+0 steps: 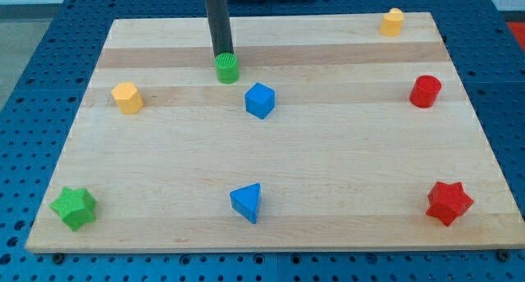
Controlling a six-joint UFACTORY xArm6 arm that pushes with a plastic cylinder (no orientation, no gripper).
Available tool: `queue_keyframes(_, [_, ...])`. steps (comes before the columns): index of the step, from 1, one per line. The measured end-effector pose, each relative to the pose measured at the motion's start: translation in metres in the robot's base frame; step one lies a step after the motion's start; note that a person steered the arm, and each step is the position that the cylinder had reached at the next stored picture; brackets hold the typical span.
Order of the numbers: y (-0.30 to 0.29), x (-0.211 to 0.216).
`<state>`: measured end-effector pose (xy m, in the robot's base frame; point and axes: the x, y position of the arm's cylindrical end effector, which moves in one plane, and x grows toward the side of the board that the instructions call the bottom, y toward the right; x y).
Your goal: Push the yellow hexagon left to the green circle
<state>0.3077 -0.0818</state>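
The green circle (228, 68) stands on the wooden board (328, 175), left of centre near the view's top. My tip (223, 54) is right behind it, touching or nearly touching its top-left edge. A yellow rounded block (392, 22), which looks like a heart, sits in the board's top right corner, far to the right of the tip and the green circle. A second yellow block, the hexagon, sits at the left, below and left of the green circle.
A blue cube (259, 100) lies just below and right of the green circle. A red circle (426, 92) is at the right edge. A red star (449, 202), a blue triangle (247, 202) and a green star (75, 207) line the bottom.
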Motion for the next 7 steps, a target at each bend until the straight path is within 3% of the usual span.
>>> queue_keyframes(1, [0.000,0.029])
queue_keyframes(3, [-0.009,0.046])
queue_keyframes(5, [-0.179,0.033])
queue_keyframes(6, [-0.223,0.024])
queue_keyframes(7, [-0.217,0.045])
